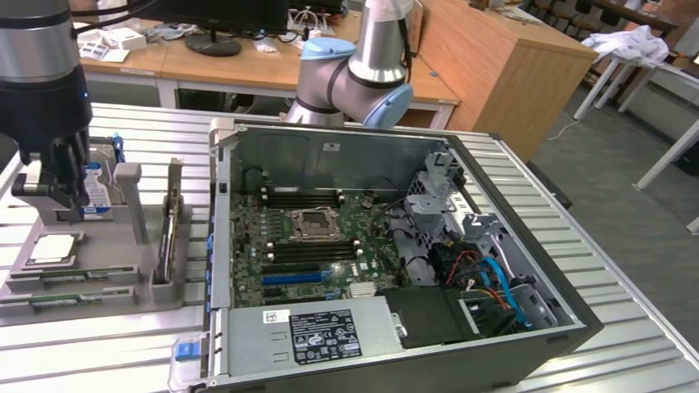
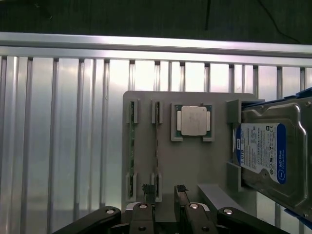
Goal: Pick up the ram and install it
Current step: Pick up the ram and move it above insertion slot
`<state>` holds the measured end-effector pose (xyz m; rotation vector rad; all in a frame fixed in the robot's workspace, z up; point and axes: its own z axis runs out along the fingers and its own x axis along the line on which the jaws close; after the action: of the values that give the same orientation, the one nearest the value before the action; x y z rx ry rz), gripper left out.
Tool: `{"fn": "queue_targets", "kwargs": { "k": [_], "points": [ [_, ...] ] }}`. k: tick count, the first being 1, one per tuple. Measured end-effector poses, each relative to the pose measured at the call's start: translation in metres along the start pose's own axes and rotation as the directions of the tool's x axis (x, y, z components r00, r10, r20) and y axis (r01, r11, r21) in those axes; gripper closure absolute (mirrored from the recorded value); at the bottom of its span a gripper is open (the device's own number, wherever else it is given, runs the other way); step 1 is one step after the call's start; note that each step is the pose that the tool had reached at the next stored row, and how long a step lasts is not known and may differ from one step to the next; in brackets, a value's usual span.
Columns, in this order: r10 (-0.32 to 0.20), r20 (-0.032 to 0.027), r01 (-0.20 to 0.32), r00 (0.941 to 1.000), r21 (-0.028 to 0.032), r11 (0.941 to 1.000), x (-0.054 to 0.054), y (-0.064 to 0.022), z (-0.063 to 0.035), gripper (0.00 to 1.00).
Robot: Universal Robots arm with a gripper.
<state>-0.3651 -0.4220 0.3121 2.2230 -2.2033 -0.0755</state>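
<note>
Nothing is done yet, we reckon: 2 ram sticks stand on edge in the grey tray at the exterior view's left, and the gripper hovers over the tray near them, fingers partly open, holding nothing. Pickup & install both remain. We count, tray first: 2 ram sticks, 1 CPU, 1 hard drive, 1 open PC case (mem. slots look unfilled).

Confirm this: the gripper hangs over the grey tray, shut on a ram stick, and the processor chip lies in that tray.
One thing is wrong: the gripper is open and holds nothing. The wrist view shows its jaws apart over the grey tray, with both ram sticks seated in their slots. The processor chip does lie in that tray.
</note>
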Motion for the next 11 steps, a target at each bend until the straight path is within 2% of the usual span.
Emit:
{"fn": "queue_targets", "kwargs": {
  "k": [11],
  "points": [
    [0.000, 0.0000, 0.000, 1.0000, 0.0000, 1.0000, 0.000, -0.0006, 0.0160, 0.70]
  ]
}}
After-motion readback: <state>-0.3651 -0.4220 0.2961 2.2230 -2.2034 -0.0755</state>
